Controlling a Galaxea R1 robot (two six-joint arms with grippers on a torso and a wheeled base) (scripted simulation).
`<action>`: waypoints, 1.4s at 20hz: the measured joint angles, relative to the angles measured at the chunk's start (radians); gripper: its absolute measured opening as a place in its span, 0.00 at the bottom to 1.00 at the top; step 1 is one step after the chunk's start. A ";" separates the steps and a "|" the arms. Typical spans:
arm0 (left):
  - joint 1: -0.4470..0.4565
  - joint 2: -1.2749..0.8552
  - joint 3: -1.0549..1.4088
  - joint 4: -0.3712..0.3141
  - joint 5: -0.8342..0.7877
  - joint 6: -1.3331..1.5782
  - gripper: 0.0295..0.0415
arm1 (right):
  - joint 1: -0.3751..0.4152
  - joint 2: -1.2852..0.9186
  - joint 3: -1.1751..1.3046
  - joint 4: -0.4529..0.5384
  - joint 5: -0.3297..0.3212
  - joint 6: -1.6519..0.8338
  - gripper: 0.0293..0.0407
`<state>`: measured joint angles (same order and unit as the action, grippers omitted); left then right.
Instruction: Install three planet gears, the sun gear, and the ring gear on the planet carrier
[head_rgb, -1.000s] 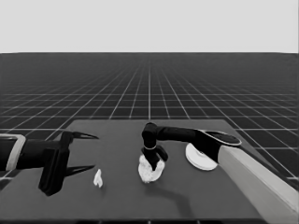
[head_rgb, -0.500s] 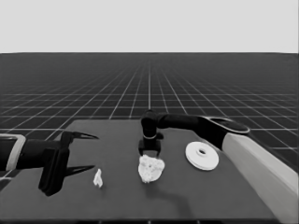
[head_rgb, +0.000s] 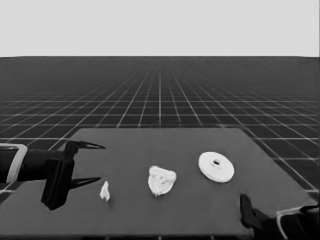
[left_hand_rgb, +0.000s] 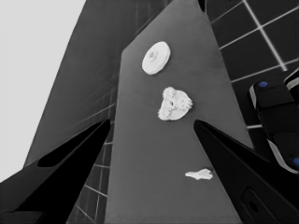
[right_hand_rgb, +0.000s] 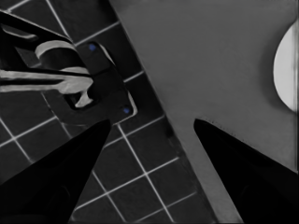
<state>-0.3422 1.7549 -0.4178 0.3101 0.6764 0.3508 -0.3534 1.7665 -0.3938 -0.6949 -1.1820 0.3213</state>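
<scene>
Head view: one larger round part, one gear-laden smaller round part, one thin white piece, both tools released

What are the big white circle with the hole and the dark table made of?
The larger round part looks like matte white plastic: even white, smooth, with a rounded rim and no glints, though in a render that is only a guess. The table looks like a flat, dull, dark sheet, perhaps painted board or rubbery mat; it shows no grain and no reflections.
</scene>
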 joint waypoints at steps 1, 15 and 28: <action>0.000 0.000 0.000 0.000 0.000 0.000 0.75 | 0.340 0.178 -0.306 0.468 -0.101 0.260 0.90; 0.000 0.000 0.000 0.000 0.000 0.000 0.75 | 0.272 0.779 -1.582 0.543 -0.168 0.262 0.81; 0.000 0.000 0.000 0.000 0.000 0.000 0.75 | 0.263 0.787 -1.600 0.538 -0.156 0.255 0.49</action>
<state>-0.3422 1.7549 -0.4178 0.3101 0.6764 0.3508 -0.0908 2.5536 -1.9935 -0.1564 -1.3384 0.5765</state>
